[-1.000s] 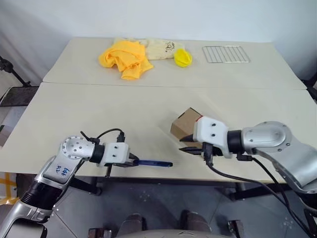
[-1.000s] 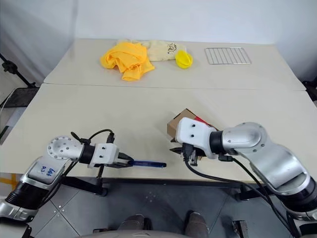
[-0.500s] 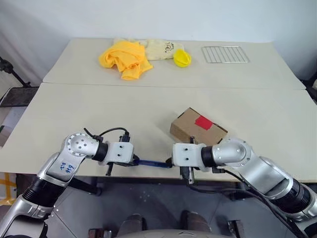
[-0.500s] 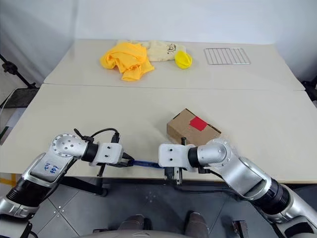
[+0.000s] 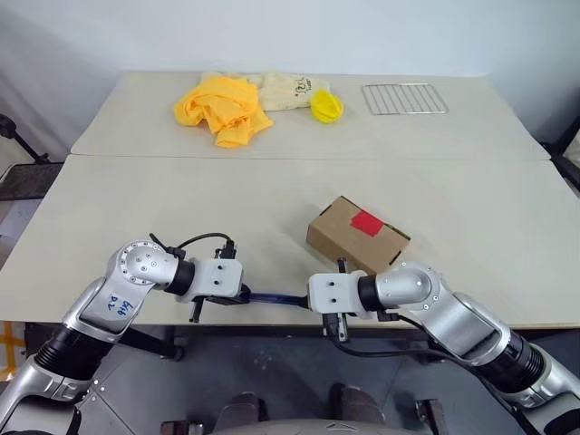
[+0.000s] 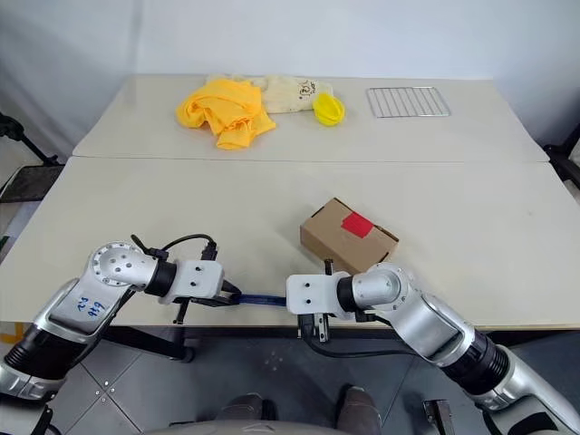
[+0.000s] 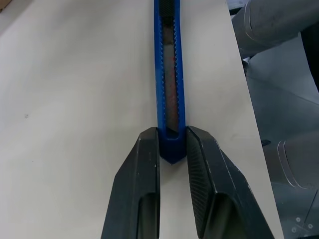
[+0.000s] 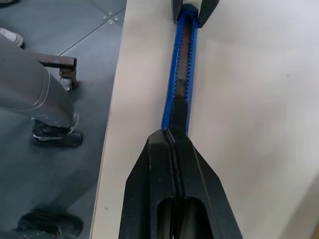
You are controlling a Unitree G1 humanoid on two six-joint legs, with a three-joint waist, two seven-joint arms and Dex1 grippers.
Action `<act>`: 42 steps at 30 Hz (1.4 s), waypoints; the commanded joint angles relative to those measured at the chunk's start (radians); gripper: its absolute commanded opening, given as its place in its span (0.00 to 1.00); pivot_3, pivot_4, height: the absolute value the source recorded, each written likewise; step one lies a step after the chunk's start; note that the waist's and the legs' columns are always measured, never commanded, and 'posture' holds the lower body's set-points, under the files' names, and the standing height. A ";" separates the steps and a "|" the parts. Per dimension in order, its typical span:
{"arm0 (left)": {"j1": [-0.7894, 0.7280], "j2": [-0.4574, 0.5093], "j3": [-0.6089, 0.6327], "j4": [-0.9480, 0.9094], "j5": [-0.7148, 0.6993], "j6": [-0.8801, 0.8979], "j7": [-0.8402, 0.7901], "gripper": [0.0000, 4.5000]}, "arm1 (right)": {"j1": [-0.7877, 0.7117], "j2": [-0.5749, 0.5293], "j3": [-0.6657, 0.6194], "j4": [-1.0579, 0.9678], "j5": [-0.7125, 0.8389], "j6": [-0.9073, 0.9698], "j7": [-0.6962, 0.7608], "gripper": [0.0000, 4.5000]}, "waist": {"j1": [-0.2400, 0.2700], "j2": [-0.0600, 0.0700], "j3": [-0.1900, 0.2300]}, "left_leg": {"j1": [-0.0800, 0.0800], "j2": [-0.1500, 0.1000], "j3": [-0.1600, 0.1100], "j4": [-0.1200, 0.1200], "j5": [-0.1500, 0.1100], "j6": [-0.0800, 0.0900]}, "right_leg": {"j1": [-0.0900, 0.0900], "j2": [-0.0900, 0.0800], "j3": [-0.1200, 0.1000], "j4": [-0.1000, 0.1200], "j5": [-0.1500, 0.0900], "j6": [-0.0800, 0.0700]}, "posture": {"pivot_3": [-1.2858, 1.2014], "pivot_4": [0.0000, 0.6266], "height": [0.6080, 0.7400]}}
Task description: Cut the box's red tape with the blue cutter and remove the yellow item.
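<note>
table (image 6: 163, 208): pale, two tops butted together along a seam
box (image 6: 349, 237): brown, closed, near front edge, right of centre
red tape (image 6: 356, 224): patch on top face of box
blue cutter (image 6: 263, 297): lying along front edge, spanning between both grippers
left gripper (image 6: 234, 294): clamped on one end of cutter
right gripper (image 6: 292, 297): at opposite end of cutter, fingers closed
yellow cloth (image 6: 222, 111): crumpled, far side
cream bag (image 6: 292, 91): beside cloth
yellow item (image 6: 328, 109): just beside bag
wire rack (image 6: 408, 101): far right
</note>
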 commanded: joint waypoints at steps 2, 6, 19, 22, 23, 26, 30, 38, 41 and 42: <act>0.032 0.022 -0.034 0.000 0.033 0.000 -0.016 0.10 | 0.020 0.005 -0.027 0.002 -0.019 -0.002 0.002 0.00 | -0.002 0.000 0.000 | 0.000 0.000 0.000 0.000 0.000 0.000 | 0.000 0.000 0.000 0.000 0.000 0.000 | 0.52 0.24 1.00; 0.034 0.022 -0.033 0.000 0.030 -0.005 -0.019 0.10 | 0.041 0.018 -0.035 0.014 -0.020 0.000 -0.013 0.00 | -0.002 0.000 0.000 | 0.000 0.000 0.000 0.000 0.000 0.000 | 0.000 0.000 0.000 0.000 0.000 0.000 | 0.52 0.24 1.00; 0.026 0.013 -0.041 0.008 0.033 -0.027 -0.023 0.10 | 0.013 0.148 -0.011 0.192 -0.077 -0.088 -0.037 0.00 | -0.004 0.000 -0.001 | 0.003 0.000 0.000 0.000 0.000 0.000 | 0.002 0.000 0.000 0.002 0.000 0.000 | 0.52 0.24 1.00; 0.028 0.011 -0.041 0.003 0.032 -0.025 -0.023 0.10 | 0.003 0.182 0.003 0.214 -0.083 -0.098 -0.034 0.00 | -0.005 0.000 -0.001 | 0.003 0.000 0.000 0.000 0.000 0.000 | 0.002 0.000 0.001 0.002 0.000 -0.001 | 0.52 0.24 1.00; 0.028 0.010 -0.041 0.003 0.032 -0.025 -0.022 0.10 | 0.001 0.191 0.009 0.221 -0.088 -0.104 -0.032 0.00 | -0.005 0.000 -0.001 | 0.003 0.000 0.000 0.000 0.000 0.000 | 0.002 0.000 0.001 0.002 0.000 -0.001 | 0.52 0.24 1.00; 0.029 0.009 -0.041 0.000 0.034 -0.024 -0.019 0.10 | -0.009 0.225 0.029 0.243 -0.100 -0.118 -0.031 0.00 | -0.005 0.000 -0.001 | 0.003 0.000 0.000 0.000 0.000 0.000 | 0.002 0.000 0.001 0.002 0.000 -0.001 | 0.52 0.24 1.00; 0.031 0.008 -0.040 -0.005 0.034 -0.020 -0.017 0.10 | -0.015 0.259 0.037 0.262 -0.108 -0.127 -0.029 0.00 | -0.005 0.001 -0.002 | 0.003 0.000 0.000 0.000 0.000 0.000 | 0.002 0.000 0.001 0.002 0.000 -0.001 | 0.52 0.24 1.00; 0.031 0.000 -0.042 -0.006 0.036 -0.015 -0.009 0.10 | -0.076 0.334 0.044 0.362 -0.129 -0.169 -0.038 0.00 | -0.006 0.001 -0.002 | 0.003 0.001 0.000 0.000 0.000 0.000 | 0.002 0.000 0.001 0.003 0.000 -0.001 | 0.52 0.24 1.00; 0.030 0.000 -0.041 -0.001 0.038 -0.016 -0.007 0.10 | -0.086 0.310 0.011 0.322 -0.105 -0.150 -0.014 0.00 | -0.004 0.001 -0.002 | 0.003 0.001 0.000 0.001 0.000 0.000 | 0.002 0.000 0.001 0.003 0.000 -0.001 | 0.52 0.24 1.00; 0.030 0.001 -0.040 0.000 0.039 -0.018 -0.007 0.10 | -0.084 0.294 -0.001 0.296 -0.096 -0.142 -0.002 0.00 | -0.004 0.001 -0.002 | 0.003 0.001 0.000 0.001 0.000 0.000 | 0.002 0.000 0.001 0.003 0.000 -0.001 | 0.52 0.24 1.00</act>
